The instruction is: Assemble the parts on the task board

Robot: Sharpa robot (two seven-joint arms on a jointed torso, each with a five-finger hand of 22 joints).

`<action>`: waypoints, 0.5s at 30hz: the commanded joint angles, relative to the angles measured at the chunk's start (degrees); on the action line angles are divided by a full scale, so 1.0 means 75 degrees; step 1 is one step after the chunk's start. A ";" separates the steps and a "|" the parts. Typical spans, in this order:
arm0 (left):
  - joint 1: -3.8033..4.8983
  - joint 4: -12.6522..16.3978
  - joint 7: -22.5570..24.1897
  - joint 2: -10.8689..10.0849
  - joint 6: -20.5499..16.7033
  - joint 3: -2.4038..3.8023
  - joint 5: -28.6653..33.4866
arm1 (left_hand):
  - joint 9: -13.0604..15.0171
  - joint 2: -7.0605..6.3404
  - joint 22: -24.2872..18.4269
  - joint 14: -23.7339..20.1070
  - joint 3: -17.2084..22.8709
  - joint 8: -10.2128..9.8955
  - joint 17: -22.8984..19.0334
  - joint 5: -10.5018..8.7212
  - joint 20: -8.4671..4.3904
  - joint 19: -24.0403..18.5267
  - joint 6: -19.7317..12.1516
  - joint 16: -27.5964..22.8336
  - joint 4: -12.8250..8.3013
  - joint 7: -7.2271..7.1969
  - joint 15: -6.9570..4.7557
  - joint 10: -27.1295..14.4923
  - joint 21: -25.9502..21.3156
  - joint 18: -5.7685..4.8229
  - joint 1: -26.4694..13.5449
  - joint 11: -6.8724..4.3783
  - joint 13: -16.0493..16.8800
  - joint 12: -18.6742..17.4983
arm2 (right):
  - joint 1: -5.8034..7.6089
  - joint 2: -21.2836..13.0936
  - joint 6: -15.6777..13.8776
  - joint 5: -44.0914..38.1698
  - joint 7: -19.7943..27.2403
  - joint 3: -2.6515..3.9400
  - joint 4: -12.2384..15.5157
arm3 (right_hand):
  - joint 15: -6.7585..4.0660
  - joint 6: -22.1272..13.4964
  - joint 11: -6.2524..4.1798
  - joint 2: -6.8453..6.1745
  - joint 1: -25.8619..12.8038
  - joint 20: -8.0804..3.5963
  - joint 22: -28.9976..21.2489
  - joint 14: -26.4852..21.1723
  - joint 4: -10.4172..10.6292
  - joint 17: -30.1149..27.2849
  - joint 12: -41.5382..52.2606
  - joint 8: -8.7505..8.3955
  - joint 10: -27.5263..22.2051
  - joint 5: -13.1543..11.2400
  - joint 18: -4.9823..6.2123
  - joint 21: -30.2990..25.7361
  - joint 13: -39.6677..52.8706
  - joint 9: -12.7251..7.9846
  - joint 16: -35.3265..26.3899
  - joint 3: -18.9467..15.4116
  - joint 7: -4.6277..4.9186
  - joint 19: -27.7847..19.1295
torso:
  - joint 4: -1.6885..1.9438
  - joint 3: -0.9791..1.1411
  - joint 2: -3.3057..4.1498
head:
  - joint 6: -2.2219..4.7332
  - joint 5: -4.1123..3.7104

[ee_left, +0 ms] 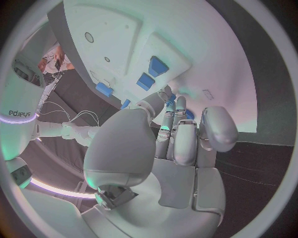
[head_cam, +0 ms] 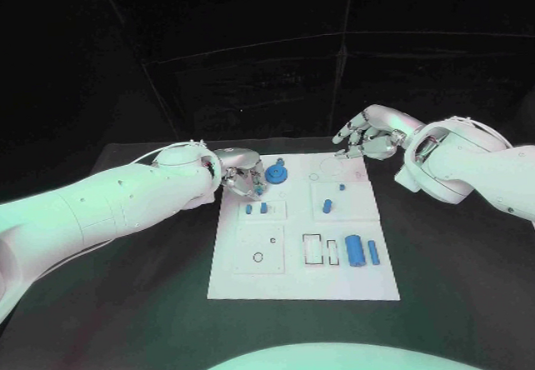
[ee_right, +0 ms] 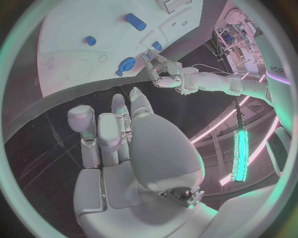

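The black bench [head_cam: 130,326] carries the white task board [head_cam: 299,279], a long plate whose long axis runs away from the robot, short edges near and far.

The left hand [head_cam: 241,180] sits over the board's far left corner, its fingers [ee_left: 176,130] curled down together toward the plate. The head view hints at something blue at the fingertips, and the left wrist view shows blue just past them, but whether the hand pinches a part or only touches it I cannot tell. The right hand [head_cam: 370,138] hovers just beyond the board's far right corner, off the plate, fingers [ee_right: 99,134] loosely apart and holding nothing.

Of the blue parts, the round gear-like piece [head_cam: 279,173] lies near the far edge, just beside the left hand. Two long pegs [head_cam: 363,252] lie side by side in the near right area, long axes along the board's length, next to rectangular outlines. A short peg [head_cam: 328,206] stands upright mid-right. Two small pieces [head_cam: 257,208] sit mid-left, close to the left hand. A tiny blue piece [head_cam: 341,187] sits further toward the far right.
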 commanded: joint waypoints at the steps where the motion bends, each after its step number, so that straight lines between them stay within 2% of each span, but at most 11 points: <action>1: 0.0008 0.0028 0.0036 -0.0027 -0.0027 0.0003 0.0020 | -0.0002 -0.0071 -0.0005 0.0125 -0.0013 -0.0054 -0.0017 0.0026 0.0027 -0.0048 -0.0035 -0.0004 -0.0016 0.0000 0.0051 -0.0074 -0.0001 -0.0142 0.0014 -0.0013 -0.0010 -0.0037 | 0.0013 -0.0007 0.0025 0.0007 0.0006 0.0005 -0.0008 | -0.0004 -0.0024 0.0000 0.0001 0.0036 -0.0007 -0.0027 0.0046 0.0050 -0.0007 -0.0074 -0.0037 0.0020 0.0040 0.0058 -0.0058 -0.0031 0.0003 -0.0046 -0.0013 -0.0015 0.0004 | 0.0007 -0.0003 -0.0002 | -0.0008 0.0006; 15: 0.0006 0.0086 0.0124 -0.0068 -0.0150 0.0003 0.0020 | -0.0029 -0.0115 0.0011 0.0112 -0.0009 -0.0225 -0.0075 0.0026 0.0076 -0.0062 -0.0247 -0.0007 -0.0036 0.0027 0.0098 -0.0271 -0.0006 -0.0139 0.0037 0.0041 -0.0036 -0.0193 | 0.0013 0.0001 0.0026 0.0007 -0.0004 0.0005 -0.0047 | -0.0002 -0.0034 0.0004 0.0000 0.0051 -0.0006 -0.0054 0.0047 0.0065 -0.0010 -0.0115 -0.0047 -0.0011 0.0041 0.0063 -0.0084 -0.0077 0.0002 -0.0062 -0.0017 -0.0012 -0.0007 | -0.0004 -0.0004 0.0004 | 0.0001 0.0015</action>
